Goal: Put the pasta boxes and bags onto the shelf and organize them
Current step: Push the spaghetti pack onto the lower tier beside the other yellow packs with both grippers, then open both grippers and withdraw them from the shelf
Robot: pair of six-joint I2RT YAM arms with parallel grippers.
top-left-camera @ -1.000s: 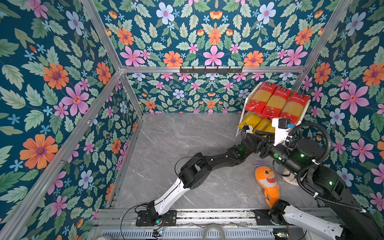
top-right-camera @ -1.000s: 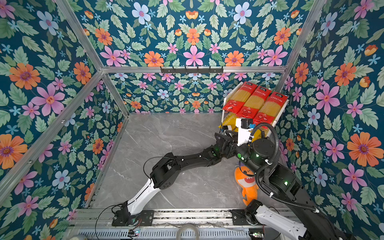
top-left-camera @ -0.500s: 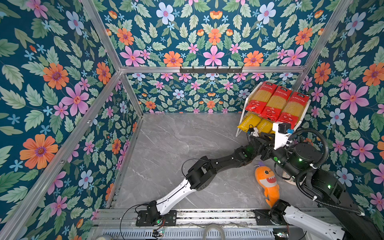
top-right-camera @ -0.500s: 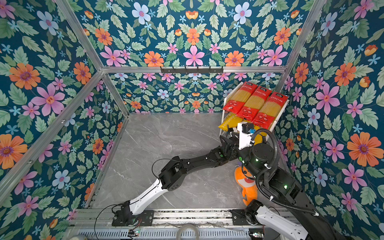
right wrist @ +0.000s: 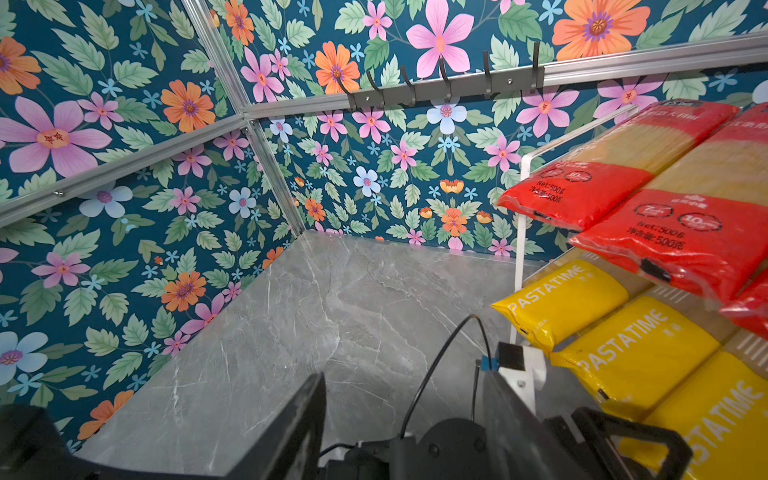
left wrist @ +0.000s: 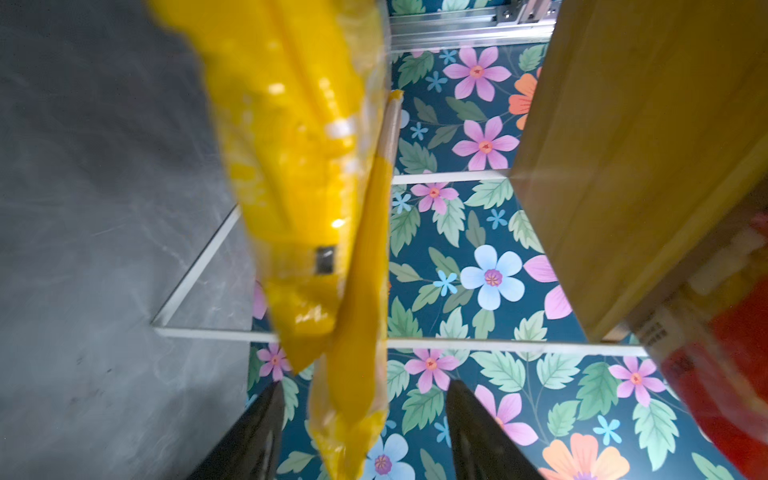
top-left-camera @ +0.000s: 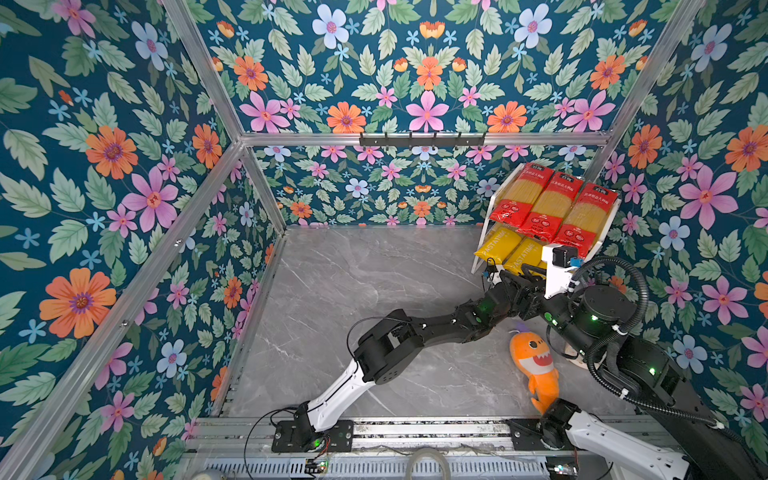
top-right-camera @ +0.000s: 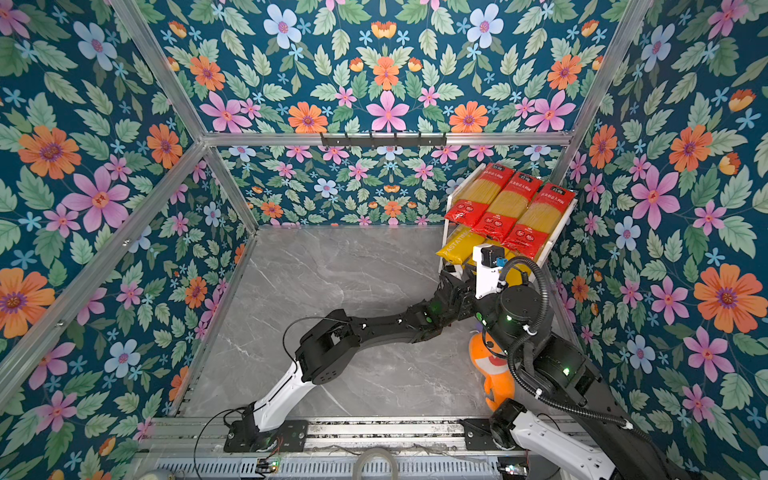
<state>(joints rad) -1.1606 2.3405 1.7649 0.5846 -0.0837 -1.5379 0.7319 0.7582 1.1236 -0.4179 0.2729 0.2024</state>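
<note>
Your left pincer (left wrist: 365, 384) gapes around the yellow pack (left wrist: 359, 270), right pincer (right wrist: 399, 386) wide and empty, so a crooked pull-back could drag it off the shelf (right wrist: 519, 249).

Outstretched left arm (top-left-camera: 415, 328) reaching rightward, left hand (left wrist: 365, 384) parted, right arm (top-left-camera: 648, 374) bent alongside, right hand (right wrist: 403, 378) parted

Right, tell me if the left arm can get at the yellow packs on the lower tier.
Probably yes: the left gripper is at the lower tier of the shelf, open fingers either side of a yellow pack, nothing in the way.
</note>
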